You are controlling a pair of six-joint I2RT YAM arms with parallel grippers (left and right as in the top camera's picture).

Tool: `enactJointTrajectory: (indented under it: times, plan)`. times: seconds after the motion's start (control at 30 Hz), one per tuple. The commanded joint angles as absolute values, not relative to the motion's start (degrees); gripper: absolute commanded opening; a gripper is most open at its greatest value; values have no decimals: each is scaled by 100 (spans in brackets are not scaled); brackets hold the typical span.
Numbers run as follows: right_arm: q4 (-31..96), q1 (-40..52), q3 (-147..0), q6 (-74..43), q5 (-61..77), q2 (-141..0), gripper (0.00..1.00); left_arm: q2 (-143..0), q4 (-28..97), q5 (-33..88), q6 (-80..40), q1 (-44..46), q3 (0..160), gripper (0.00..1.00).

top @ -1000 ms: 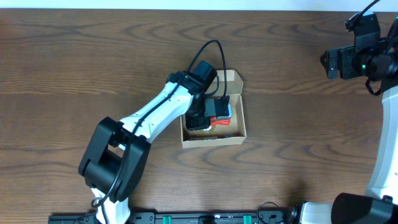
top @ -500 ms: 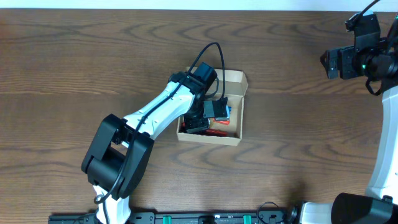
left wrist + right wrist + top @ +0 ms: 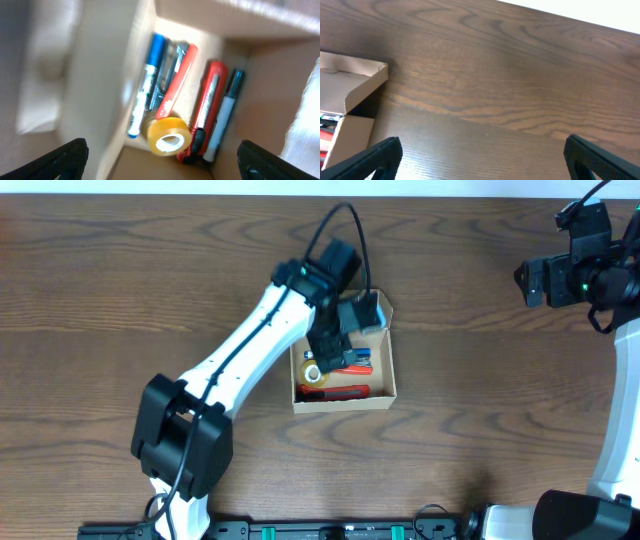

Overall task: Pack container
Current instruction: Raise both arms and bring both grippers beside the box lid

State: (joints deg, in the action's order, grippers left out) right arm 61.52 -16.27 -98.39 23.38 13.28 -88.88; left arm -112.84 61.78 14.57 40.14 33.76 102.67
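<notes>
The container (image 3: pixel 345 404) is a small tan cardboard box at mid-table, its flap lid open at the back. Inside lie a yellow tape roll (image 3: pixel 313 372), a blue marker (image 3: pixel 149 75), an orange-red marker (image 3: pixel 176 80), a red utility knife (image 3: pixel 210 107) and a black-and-white marker (image 3: pixel 226 112). My left gripper (image 3: pixel 330 355) hovers over the box's left half, open, with nothing between its fingers (image 3: pixel 70 157); the tape roll (image 3: pixel 167 134) lies just below it. Far off at the table's back right, my right gripper (image 3: pixel 532 280) is open over bare wood, and its wrist view shows the container's flap (image 3: pixel 357 82) at the left edge.
Dark wooden table (image 3: pixel 480 430) all round the box. The left arm's black cable (image 3: pixel 345 225) loops above the box's back edge. The right arm's white base link (image 3: pixel 615 440) stands along the right side.
My left gripper has opened, lifted out of the box and drawn toward its back. The tape roll now lies uncovered inside. The box shifted slightly and settled. The right arm stayed still.
</notes>
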Motion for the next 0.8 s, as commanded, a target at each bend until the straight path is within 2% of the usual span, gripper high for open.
enactJointTrajectory:
  times: [0.0, 0.03, 0.07, 0.1, 0.13, 0.17, 0.2, 0.33, 0.4, 0.43, 0.53, 0.63, 0.77]
  plan:
    - [6219, -1651, -9839, 2279, 1363, -8906, 97, -11236, 6532, 1247, 3028, 3194, 10901, 95]
    - [6226, -1653, -9839, 2274, 1382, -8906, 92, -11236, 6639, 1203, 2954, 3153, 11013, 95]
    - [6224, -1651, -9839, 2274, 1417, -8906, 83, -11236, 6807, 1179, 2954, 3081, 11157, 95]
    - [6224, -1651, -9839, 2274, 1507, -8906, 63, -11236, 6941, 1138, 2954, 3013, 11266, 95]
    - [6224, -1651, -9839, 2252, 1610, -8908, 31, -11236, 7039, 1033, 2947, 2930, 11360, 95]
    - [6215, -1653, -9839, 2093, 1734, -8923, 14, -11236, 7137, 836, 2805, 2812, 11454, 95]
    - [6222, -1651, -9839, 1863, 1911, -8965, 2, -11236, 7240, 615, 2403, 2630, 11557, 83]
    - [6335, -1660, -9835, 1275, 2655, -9242, 1, -11203, 7422, 1020, 1459, 1844, 11723, 60]
    - [6418, -1660, -9832, 1111, 3267, -9476, 1, -11181, 7363, 2012, 1396, 1347, 11723, 47]
    - [6458, -1660, -9832, 1092, 3594, -9596, 1, -11181, 7323, 2641, 1479, 1085, 11723, 38]
    - [6556, -1710, -9832, 1090, 4652, -10014, 1, -11181, 7205, 4582, 1905, 257, 11703, 38]
    - [6650, -1813, -9832, 1098, 5594, -10429, 1, -11181, 7247, 5843, 2473, -464, 11655, 24]
    - [6866, -1940, -9810, 1347, 6390, -10906, 1, -11181, 7808, 6639, 3446, -1114, 11448, 6]
